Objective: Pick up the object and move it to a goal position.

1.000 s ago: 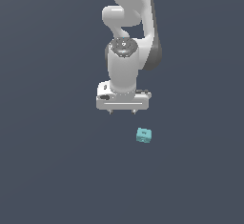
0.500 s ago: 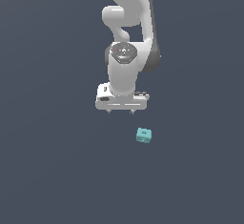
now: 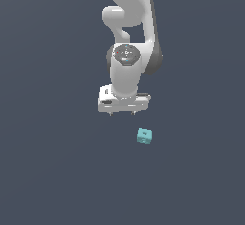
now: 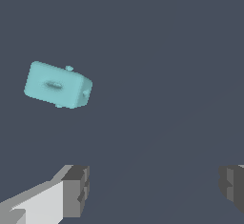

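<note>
The object is a small light teal block (image 3: 144, 136) with darker recesses, lying on the dark grey surface. In the wrist view the block (image 4: 57, 85) lies tilted, apart from the fingers. My white gripper (image 3: 122, 113) hangs from the arm above the surface, up and toward the exterior view's left of the block, not touching it. Its jaws stand wide apart and hold nothing. In the wrist view the gripper (image 4: 155, 189) shows two grey fingertips (image 4: 76, 189) far apart with bare floor between them.
The white Panda arm (image 3: 129, 32) rises above the gripper toward the top of the exterior view. The dark grey floor (image 3: 57, 171) is plain and featureless on all sides.
The gripper has shifted slightly downward in the exterior view. The teal block has not moved. The jaws stay open.
</note>
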